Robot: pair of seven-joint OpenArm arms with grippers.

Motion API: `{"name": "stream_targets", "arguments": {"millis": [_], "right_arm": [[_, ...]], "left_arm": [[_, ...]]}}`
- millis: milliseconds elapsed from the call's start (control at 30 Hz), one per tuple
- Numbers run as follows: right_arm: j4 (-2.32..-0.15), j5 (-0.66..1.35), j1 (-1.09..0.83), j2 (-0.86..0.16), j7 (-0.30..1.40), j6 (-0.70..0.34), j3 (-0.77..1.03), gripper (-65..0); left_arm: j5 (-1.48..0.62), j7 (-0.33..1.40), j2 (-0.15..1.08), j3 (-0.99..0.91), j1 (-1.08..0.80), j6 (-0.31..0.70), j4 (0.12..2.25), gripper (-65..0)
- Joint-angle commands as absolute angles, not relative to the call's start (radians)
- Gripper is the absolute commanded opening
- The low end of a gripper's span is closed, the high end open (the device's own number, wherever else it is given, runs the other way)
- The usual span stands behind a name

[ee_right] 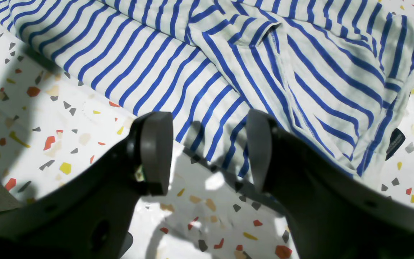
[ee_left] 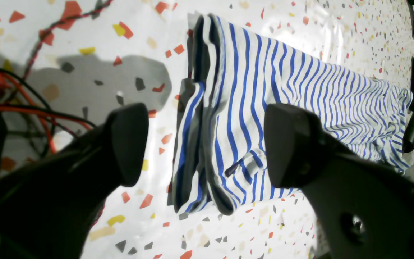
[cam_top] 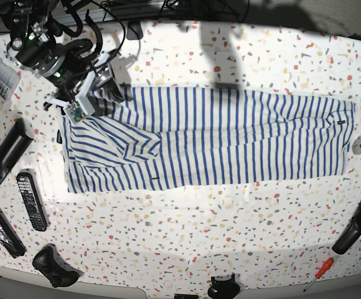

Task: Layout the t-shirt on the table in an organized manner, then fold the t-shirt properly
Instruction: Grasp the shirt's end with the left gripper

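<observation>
The t-shirt [cam_top: 211, 137], white with thin blue stripes, lies on the table [cam_top: 187, 237] as a long flat band from left to right. Its left end is folded over with creases [ee_right: 264, 61]. My right gripper [ee_right: 210, 151] hovers open over the shirt's near edge at that end, with nothing between its fingers; the base view shows it at the shirt's upper left corner [cam_top: 84, 103]. My left gripper [ee_left: 207, 144] is open wide above the shirt's other end [ee_left: 228, 118], where the layers are bunched and a small dark tag [ee_left: 232, 169] shows. It holds nothing.
A remote control [cam_top: 31, 200], a black case [cam_top: 9, 149] and a game controller [cam_top: 55, 266] lie left of the shirt. A screwdriver [cam_top: 319, 273] and a black tool [cam_top: 351, 233] lie at the front right. Red and black cables [ee_left: 31, 108] run beside the left gripper.
</observation>
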State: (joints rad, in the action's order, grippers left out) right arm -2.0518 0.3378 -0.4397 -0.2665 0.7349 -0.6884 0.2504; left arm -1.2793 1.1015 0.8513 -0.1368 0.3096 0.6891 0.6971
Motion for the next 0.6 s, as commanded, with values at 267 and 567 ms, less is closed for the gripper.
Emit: {"name": "stream_targets", "arguments": {"millis": [267,567], "right_arm": [[-2.074,0.352,-0.435,-0.277,0.724,-0.688,0.255,-33.6],[-2.074,0.352,-0.435,-0.277,0.736,-0.688,0.255,-33.6]], "left_arm": [[-0.995,0.883,0.765,-0.143,0.329,0.698,0.708,-19.5],[-0.879,0.920,0.754,-0.143,0.323,0.698,0.708,-19.5]]}}
